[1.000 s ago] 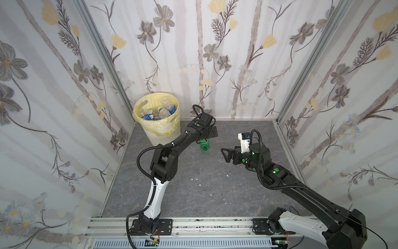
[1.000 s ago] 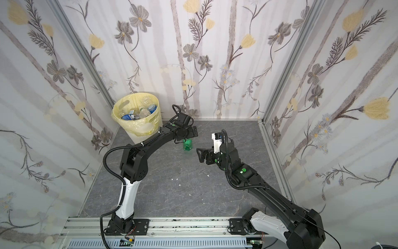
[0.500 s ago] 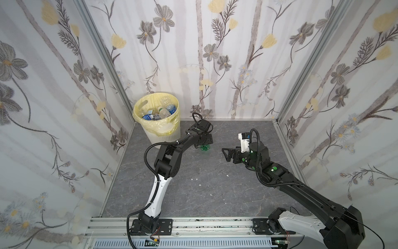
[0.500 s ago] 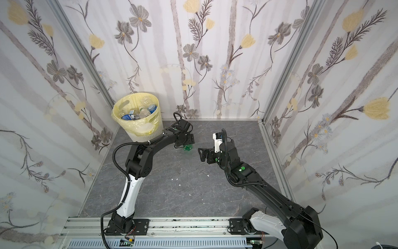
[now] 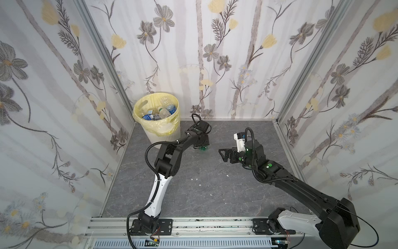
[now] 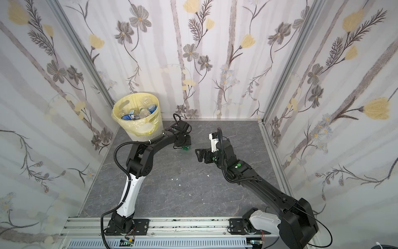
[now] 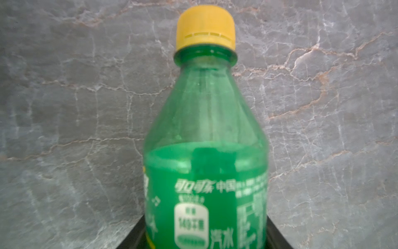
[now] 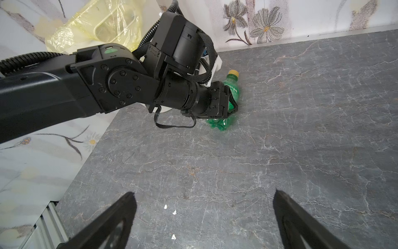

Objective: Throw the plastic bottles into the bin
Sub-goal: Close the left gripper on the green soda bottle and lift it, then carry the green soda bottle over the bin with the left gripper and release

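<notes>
Green plastic is what the left jaws have just dropped onto: a second ago they hung spread above the green bottle [image 8: 233,89]. Now they are down over it where it lies on the desk [image 8: 280,151], narrowed to pinch its labelled middle, with the yellow cap poking out past the tips (gripped, I'd say, but not lifted). The right jaws stay spread and empty, well apart from it. I see no other bottle left out, so carrying this one to the bin [image 5: 170,138], just to the left of the left jaws, should finish things.
</notes>
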Tool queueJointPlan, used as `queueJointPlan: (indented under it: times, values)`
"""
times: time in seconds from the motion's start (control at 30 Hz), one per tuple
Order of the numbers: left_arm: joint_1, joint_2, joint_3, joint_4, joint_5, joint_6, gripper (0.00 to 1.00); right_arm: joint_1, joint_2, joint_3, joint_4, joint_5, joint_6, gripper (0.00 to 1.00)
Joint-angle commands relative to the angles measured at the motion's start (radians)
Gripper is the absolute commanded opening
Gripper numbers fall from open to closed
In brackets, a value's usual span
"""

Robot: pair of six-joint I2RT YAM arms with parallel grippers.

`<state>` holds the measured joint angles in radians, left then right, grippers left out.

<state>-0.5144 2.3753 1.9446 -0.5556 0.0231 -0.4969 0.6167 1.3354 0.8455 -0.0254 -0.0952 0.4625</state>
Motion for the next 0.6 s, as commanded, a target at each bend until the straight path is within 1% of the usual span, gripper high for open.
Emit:
queueJointPlan:
  times: [0.0, 0.13, 0.3, 0.57]
  values:
    - [0.001, -0.022, -0.001, 0.002, 0.023, 0.015, 0.53, 0.001, 0.010, 0.015, 0.046, -0.013, 0.002, 1.00]
    - [-0.002, -0.100, -0.011, 0.000, 0.042, 0.022, 0.52, 0.000, 0.004, 0.021, 0.044, -0.019, 0.002, 1.00]
    - [-0.001, -0.234, -0.028, -0.011, 0.054, 0.038, 0.52, 0.000, -0.015, 0.028, 0.046, -0.026, 0.000, 1.00]
    - [0.000, -0.404, -0.005, -0.110, 0.059, 0.062, 0.52, 0.013, -0.033, 0.111, 0.008, -0.006, -0.044, 1.00]
